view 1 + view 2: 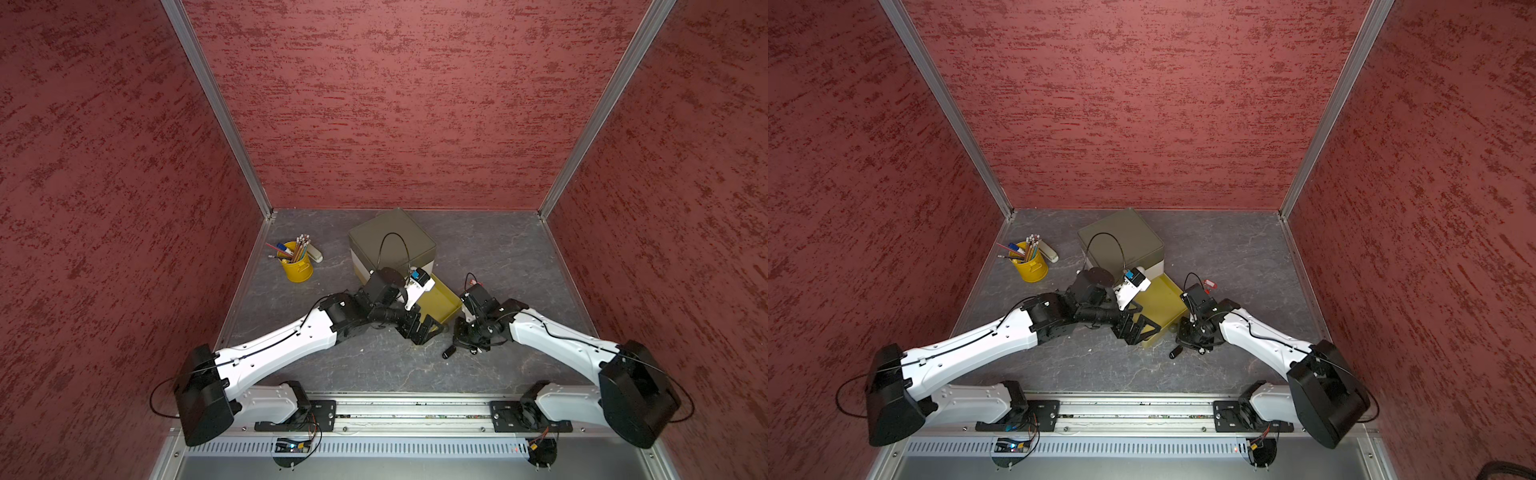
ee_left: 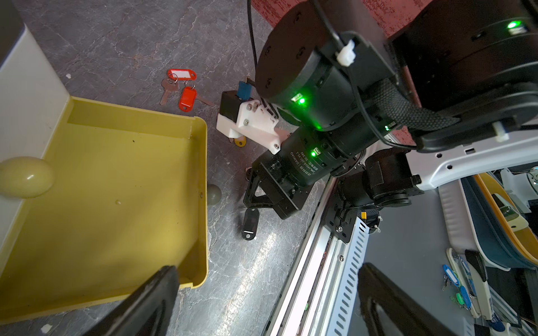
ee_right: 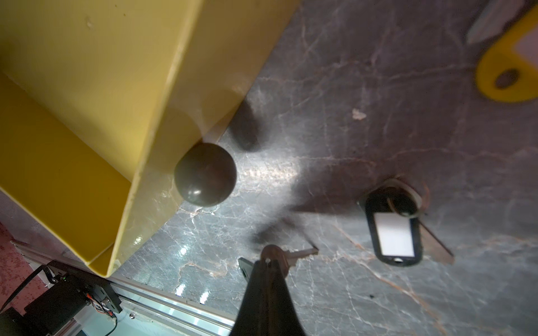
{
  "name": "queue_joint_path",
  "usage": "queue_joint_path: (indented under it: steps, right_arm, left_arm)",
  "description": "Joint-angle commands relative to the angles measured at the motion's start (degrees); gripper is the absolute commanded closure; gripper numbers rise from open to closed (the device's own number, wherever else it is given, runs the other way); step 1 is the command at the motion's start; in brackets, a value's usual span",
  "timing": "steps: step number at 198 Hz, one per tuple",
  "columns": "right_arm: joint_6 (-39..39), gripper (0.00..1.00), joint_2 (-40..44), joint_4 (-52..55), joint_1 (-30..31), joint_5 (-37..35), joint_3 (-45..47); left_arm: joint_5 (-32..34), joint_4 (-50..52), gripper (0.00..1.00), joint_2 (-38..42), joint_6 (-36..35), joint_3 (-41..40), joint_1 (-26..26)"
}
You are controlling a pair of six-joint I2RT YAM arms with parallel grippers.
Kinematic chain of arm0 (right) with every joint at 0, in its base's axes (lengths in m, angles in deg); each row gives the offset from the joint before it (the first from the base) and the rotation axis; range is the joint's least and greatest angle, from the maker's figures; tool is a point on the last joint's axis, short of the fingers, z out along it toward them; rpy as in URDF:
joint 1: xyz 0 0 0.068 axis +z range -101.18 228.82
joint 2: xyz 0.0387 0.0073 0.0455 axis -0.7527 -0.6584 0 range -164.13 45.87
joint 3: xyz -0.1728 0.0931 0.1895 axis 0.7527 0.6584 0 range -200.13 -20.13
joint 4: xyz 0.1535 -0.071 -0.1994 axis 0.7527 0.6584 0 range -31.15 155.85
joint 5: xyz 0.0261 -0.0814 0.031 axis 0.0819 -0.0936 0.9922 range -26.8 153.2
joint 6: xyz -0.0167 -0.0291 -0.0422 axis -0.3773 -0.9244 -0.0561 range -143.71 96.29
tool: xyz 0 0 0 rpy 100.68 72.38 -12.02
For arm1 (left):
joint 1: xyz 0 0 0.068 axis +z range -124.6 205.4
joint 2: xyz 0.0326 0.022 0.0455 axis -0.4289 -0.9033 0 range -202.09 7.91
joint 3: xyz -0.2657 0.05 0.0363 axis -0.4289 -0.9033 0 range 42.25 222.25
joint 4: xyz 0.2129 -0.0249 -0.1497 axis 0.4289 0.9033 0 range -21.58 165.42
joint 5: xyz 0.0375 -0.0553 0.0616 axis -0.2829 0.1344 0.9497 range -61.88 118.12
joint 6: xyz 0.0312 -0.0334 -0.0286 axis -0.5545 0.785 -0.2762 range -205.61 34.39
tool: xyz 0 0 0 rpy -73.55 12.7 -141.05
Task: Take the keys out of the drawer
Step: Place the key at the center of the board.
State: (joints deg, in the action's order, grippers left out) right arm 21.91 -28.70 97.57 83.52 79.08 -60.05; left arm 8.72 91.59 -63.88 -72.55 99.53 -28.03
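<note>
Jaws of right gripper (image 3: 269,261) pinched shut on the head of a metal key (image 3: 302,252); left gripper (image 2: 267,266) spread wide, holding nothing. Others out on the counter (image 2: 122,43) beside yellow drawer (image 2: 201,174): red tag (image 2: 181,74) with white insert, second red tag (image 2: 187,99), black tag (image 3: 393,232), yellow tag (image 2: 240,142). "DAMIAO" printed on wrist motor (image 2: 302,167).

Top views look down; wrist views closely share the drawer (image 2: 131,203).
</note>
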Motion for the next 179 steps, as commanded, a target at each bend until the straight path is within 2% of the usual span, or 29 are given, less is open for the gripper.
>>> queue_joint_path:
  steps: [1,179]
  right_arm:
    - [-0.1,0.98,-1.0,-1.5,0.5,-0.1,0.5]
    - [0.7,0.95,-4.5,-3.9,0.5,-0.2,1.7]
  left_arm:
    - [0.1,0.8,0.0,0.6,-0.6,-0.1,-0.4]
    - [-0.1,1.0,0.0,1.1,-0.7,-0.6,-0.3]
